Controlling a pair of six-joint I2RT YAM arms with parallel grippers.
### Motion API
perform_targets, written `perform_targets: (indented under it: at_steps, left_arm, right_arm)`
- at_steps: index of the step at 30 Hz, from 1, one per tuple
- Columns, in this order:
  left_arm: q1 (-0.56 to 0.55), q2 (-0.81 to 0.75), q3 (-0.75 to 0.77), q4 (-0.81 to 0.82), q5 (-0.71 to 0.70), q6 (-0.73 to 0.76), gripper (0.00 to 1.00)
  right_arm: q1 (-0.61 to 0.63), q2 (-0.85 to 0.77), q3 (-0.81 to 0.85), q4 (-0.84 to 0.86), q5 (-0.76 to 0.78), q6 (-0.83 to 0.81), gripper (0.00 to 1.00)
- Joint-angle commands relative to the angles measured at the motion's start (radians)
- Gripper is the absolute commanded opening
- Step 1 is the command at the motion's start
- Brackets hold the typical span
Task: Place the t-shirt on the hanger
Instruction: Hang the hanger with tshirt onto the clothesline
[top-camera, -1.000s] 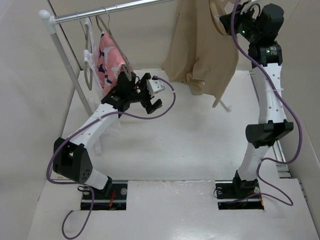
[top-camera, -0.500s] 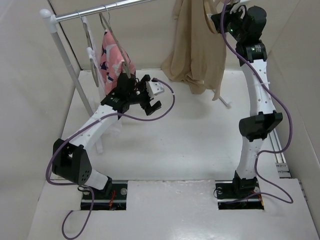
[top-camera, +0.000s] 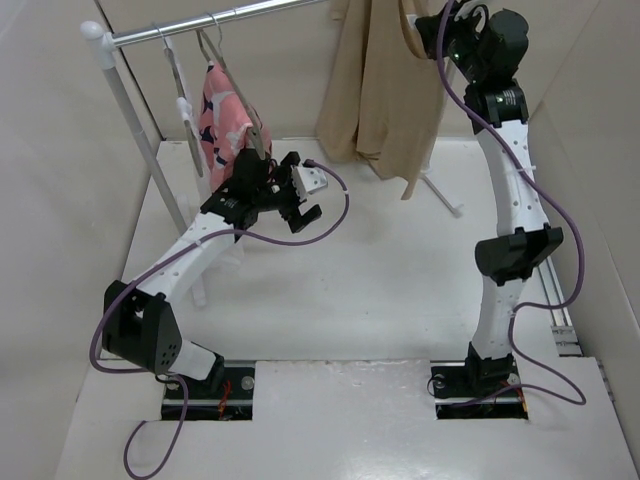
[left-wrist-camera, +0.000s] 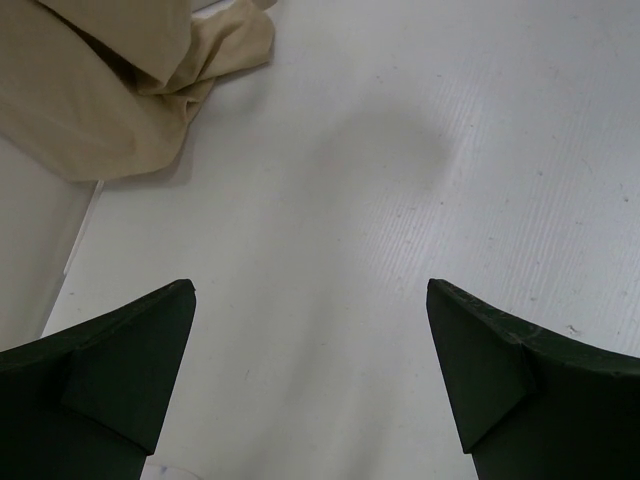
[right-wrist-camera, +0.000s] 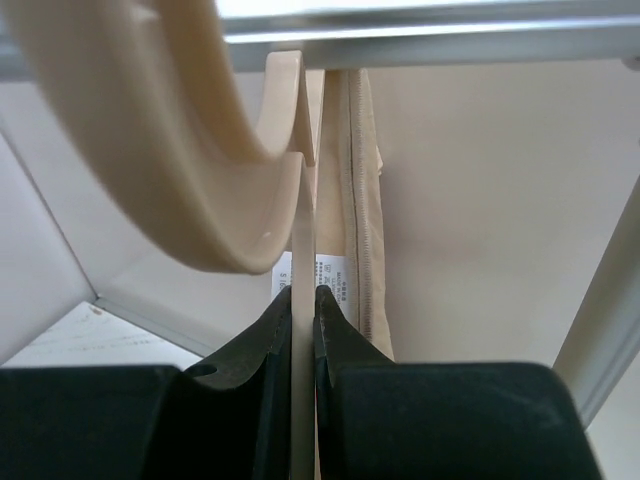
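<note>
Most looks done: plain tan cloth t-shirt (top-camera: 375, 90) hangs on thick cream loop hanger (right-wrist-camera: 130, 130) pinched by right fingers (right-wrist-camera: 275, 340), left fingers (left-wrist-camera: 130, 350) spread empty; release seemingly left.

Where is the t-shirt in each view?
Top: t-shirt hangs at upper centre.
Left wrist: t-shirt fills the top-left corner.
Right wrist: t-shirt is a thin edge-on strip just right of the hanger.
Landmark: rail, in the top and right wrist views only.
</note>
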Motion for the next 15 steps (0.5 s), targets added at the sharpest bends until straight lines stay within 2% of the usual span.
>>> perform_targets:
  at_steps: [1, 7, 11, 15]
  left_arm:
    - [0.001, -0.043, -0.011, 0.033, -0.008, 0.009, 1.0]
    - [0.001, -0.043, -0.011, 0.033, -0.009, 0.028, 1.0]
    - [0.001, -0.043, -0.011, 0.024, -0.009, 0.028, 1.0]
    - [0.001, -0.043, -0.011, 0.024, -0.009, 0.028, 1.0]
  right_arm:
    - [0.004, 0.047, 0.05, 0.131, 0.032, 0.043, 0.0]
    - [0.004, 0.161, 0.173, 0.131, 0.042, 0.106, 0.0]
    - [0.004, 0.17, 0.173, 0.14, 0.052, 0.132, 0.0]
    - [0.004, 0.121, 0.089, 0.14, 0.027, 0.132, 0.0]
